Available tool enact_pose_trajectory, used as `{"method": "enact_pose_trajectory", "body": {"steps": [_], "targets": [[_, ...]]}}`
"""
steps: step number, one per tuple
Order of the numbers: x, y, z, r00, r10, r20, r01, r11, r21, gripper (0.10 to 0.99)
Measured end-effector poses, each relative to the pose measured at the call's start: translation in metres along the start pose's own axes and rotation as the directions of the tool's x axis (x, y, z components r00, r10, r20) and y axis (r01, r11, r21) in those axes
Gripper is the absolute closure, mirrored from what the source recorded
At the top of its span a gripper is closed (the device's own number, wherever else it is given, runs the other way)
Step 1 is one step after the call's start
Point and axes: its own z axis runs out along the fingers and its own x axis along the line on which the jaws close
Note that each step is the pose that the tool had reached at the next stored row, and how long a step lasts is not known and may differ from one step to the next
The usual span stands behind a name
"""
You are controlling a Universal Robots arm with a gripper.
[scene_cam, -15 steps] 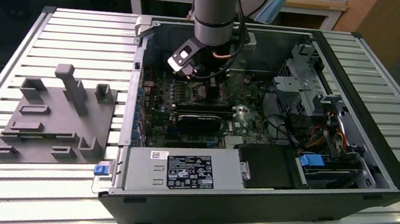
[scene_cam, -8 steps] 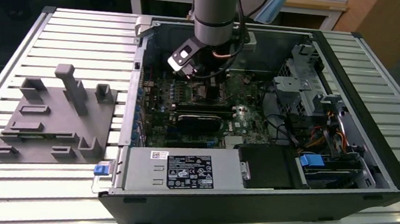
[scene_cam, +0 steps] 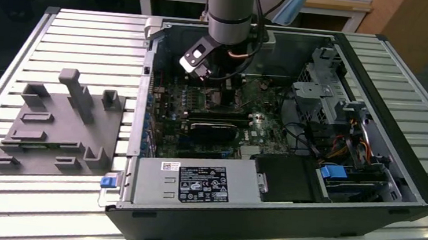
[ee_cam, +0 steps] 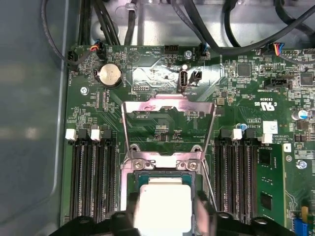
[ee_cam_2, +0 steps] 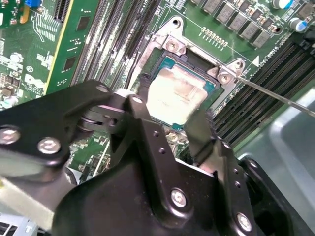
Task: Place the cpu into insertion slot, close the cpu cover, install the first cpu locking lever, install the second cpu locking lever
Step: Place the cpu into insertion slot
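We see gripper [ee_cam_2: 171,101] open around cpu [ee_cam_2: 179,88] edges, cpu at socket [ee_cam: 131,181]; cpu cover [ee_cam: 167,105] swung open, flat vs board.

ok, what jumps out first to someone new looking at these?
The arm reaching down into the open computer case on the slatted table in the exterior view. Then, in the first wrist view, the bright cpu at the socket with the gripper right at it, and the cpu cover swung open off the socket.
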Motion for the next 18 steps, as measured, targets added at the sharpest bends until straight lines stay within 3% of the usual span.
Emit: {"method": "enact_pose_trajectory", "body": {"steps": [2,4,8,9,11,18], "targets": [[0.0000,0.0001,-0.0013,1.0000,0.000,0.0000,0.000,1.0000,0.001,0.616],[0.0000,0.0003,-0.0023,1.0000,0.000,0.0000,0.000,1.0000,0.002,0.616],[0.0001,0.0005,-0.0042,1.0000,0.000,0.0000,0.000,1.0000,0.004,0.847],[0.0001,0.0005,-0.0046,1.0000,0.000,0.0000,0.000,1.0000,0.004,0.847],[0.0001,0.0006,-0.0054,1.0000,0.000,-0.0001,0.000,1.0000,0.004,0.965],[0.0001,0.0007,-0.0069,1.0000,0.000,-0.0001,0.000,1.0000,0.004,0.980]]}}
